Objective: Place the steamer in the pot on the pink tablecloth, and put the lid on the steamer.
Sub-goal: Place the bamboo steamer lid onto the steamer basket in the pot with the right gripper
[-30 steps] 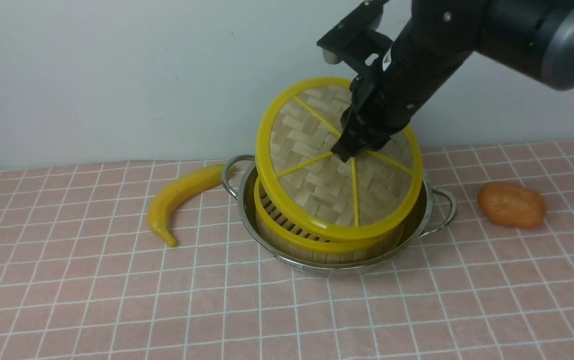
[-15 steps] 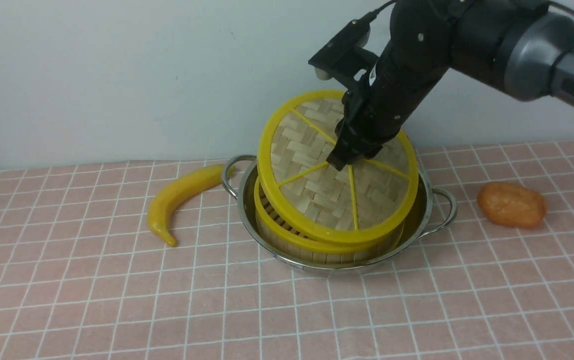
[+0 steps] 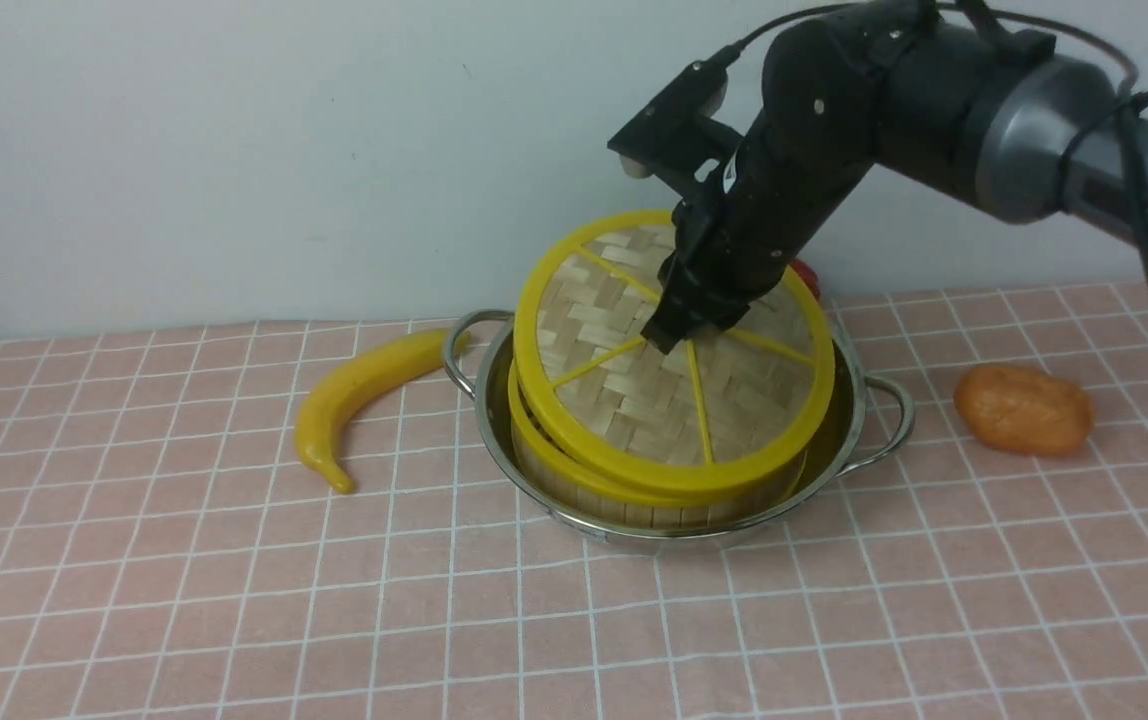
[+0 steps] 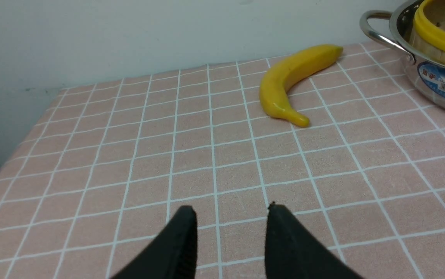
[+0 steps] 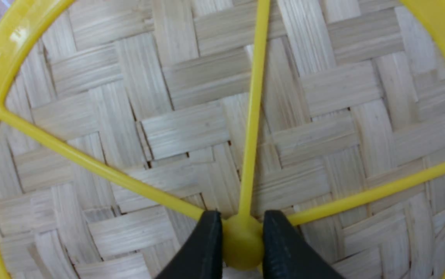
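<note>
Grips the yellow centre knob of the lid (image 5: 185,128) with the right gripper (image 5: 242,232), one finger pressed on each side; shows this only from the right wrist. From the front, holds the lid tilted, near edge low on the steamer (image 3: 634,497), far edge raised. Finds the steamer inside the pot (image 3: 494,440) on the pink tablecloth (image 3: 184,560). Shows the left gripper (image 4: 230,217) only from its own wrist, fingers apart and empty, banana (image 4: 284,83) beyond.

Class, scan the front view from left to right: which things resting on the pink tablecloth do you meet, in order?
Banana → pot → orange oval object. The steamer and lid overlap the pot, so they are unranked.
</note>
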Controlling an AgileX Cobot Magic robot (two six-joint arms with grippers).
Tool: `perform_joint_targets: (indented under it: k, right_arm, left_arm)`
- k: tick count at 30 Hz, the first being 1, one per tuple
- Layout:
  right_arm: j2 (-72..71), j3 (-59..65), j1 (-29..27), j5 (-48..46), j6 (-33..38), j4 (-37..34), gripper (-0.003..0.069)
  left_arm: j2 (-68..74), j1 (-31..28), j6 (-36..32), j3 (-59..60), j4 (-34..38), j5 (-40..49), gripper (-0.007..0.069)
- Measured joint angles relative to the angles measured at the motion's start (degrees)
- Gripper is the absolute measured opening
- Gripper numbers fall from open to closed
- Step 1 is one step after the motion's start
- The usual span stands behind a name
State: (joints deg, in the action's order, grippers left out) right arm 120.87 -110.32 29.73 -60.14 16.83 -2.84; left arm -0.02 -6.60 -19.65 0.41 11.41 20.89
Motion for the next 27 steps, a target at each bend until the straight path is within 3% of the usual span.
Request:
perform_joint_targets:
  k: [27]
  right_arm:
    - [4.6,-0.4,0.0,6.0,1.5,-1.5,0.0146]
  left_arm:
    - [0.0,0.0,0.0,0.0,0.0,0.0,0.0243]
